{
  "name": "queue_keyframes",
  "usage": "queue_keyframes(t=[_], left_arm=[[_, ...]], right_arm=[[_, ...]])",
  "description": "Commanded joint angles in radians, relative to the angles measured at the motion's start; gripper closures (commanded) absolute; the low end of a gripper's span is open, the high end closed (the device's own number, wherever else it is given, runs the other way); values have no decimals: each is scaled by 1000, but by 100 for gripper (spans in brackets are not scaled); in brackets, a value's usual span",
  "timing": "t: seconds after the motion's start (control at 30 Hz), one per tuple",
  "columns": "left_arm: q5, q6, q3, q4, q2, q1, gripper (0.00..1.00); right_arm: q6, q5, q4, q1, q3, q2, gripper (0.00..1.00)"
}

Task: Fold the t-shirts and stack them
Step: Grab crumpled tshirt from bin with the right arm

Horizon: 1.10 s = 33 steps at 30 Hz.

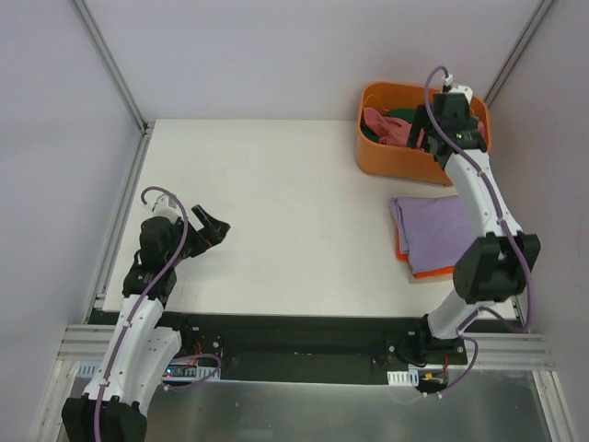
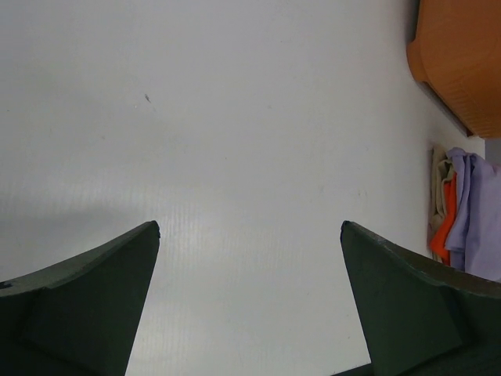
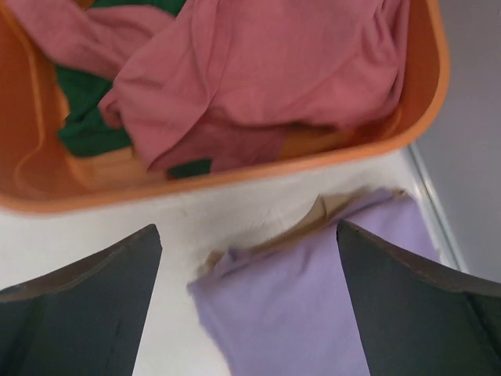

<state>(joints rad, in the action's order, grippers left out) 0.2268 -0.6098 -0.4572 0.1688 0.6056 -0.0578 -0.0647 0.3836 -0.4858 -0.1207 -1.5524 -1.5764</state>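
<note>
A crumpled dusty pink t-shirt point(image 1: 382, 124) and a dark green t-shirt point(image 3: 86, 117) lie in the orange tub point(image 1: 396, 158). In the right wrist view the pink t-shirt point(image 3: 258, 70) fills most of the tub. A folded lavender t-shirt point(image 1: 437, 230) tops a stack on the table, with an orange t-shirt point(image 1: 402, 249) under it. My right gripper point(image 1: 426, 138) hangs open and empty above the tub's near rim point(image 3: 235, 176) and the lavender t-shirt point(image 3: 313, 313). My left gripper point(image 1: 210, 227) is open and empty over bare table at the left.
The white table point(image 1: 276, 203) is framed by metal rails and grey walls. A beige layer point(image 3: 329, 207) shows under the lavender t-shirt. The left wrist view shows the stack point(image 2: 477, 211) and the tub point(image 2: 462, 55) far to the right.
</note>
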Motion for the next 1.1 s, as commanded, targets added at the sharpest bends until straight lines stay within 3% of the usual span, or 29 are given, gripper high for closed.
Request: queue_keyframes(t=[0.0, 0.23, 0.57, 0.6, 0.67, 0.73, 0.83, 1.07], left_arm=[[-17, 27, -31, -45, 31, 3, 1], [-46, 39, -49, -45, 103, 3, 1], [-49, 51, -60, -45, 152, 3, 1], [-49, 53, -60, -45, 155, 3, 1], [-49, 53, -64, -45, 163, 3, 1], [-37, 62, -74, -43, 175, 3, 1], [-4, 67, -74, -43, 180, 3, 1], [35, 65, -57, -38, 122, 3, 1]], right_arm=[[-84, 17, -114, 81, -283, -210, 4], [-164, 60, -177, 147, -675, -537, 4], [-279, 60, -68, 234, -796, -769, 4], [-282, 54, -69, 240, -808, -781, 14], [-273, 37, -69, 248, -831, -786, 51], [-285, 6, -56, 248, -848, -760, 76], [-278, -34, -36, 248, -859, -673, 99], [-115, -224, 64, 231, -712, -323, 100]])
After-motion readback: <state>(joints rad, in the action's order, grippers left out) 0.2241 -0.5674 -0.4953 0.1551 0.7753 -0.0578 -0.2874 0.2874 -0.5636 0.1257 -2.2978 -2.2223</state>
